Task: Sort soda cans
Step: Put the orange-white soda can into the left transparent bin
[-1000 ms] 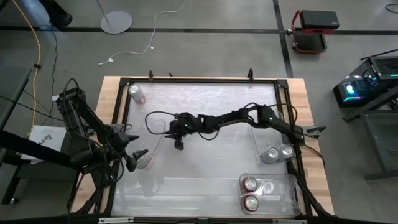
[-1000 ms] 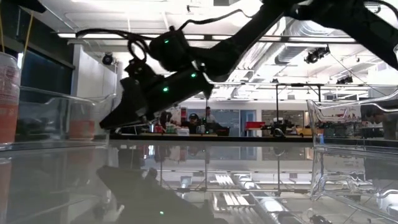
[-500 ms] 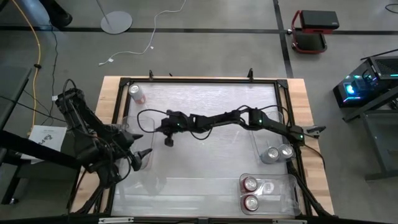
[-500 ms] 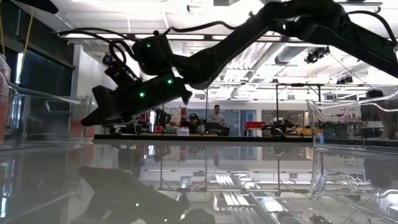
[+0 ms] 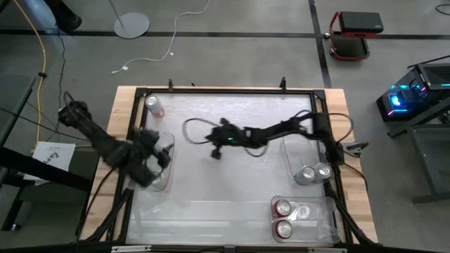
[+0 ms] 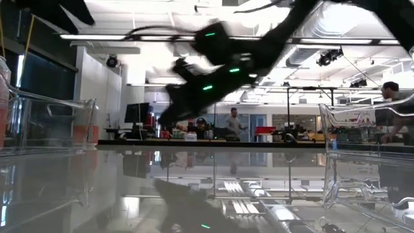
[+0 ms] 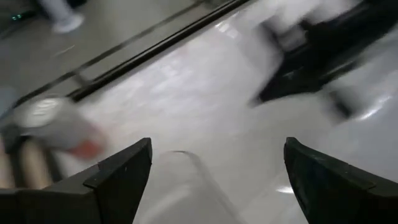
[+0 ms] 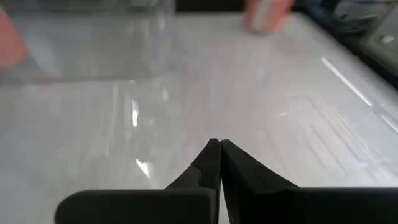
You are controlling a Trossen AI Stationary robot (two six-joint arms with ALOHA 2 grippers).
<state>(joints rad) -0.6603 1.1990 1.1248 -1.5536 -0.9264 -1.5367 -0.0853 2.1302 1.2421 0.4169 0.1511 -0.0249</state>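
Five soda cans show in the high view. Two red soda cans (image 5: 283, 218) stand in a clear tray (image 5: 329, 214) at the near right corner of the desk (image 5: 232, 112), one behind the other, with a pale item beside them that cannot be made out. Two silver soda cans (image 5: 313, 173) stand side by side, touching, in a second clear tray (image 5: 290, 156) along the right edge, just behind the first. A pale pink-white can (image 5: 153, 105) stands alone near the far left corner, outside any tray. A third clear tray (image 5: 163, 179) sits at the left edge; the left arm covers much of it, so its contents cannot be told.

The left claw (image 5: 160, 156) hangs over that left tray with its fingers (image 7: 118, 177) spread wide apart and nothing between them. The right claw (image 5: 215, 153) reaches out over the middle of the desk, well apart from every can; its fingers (image 8: 208, 168) are pressed together and hold nothing.

In the low view, people show in the room behind the desk.
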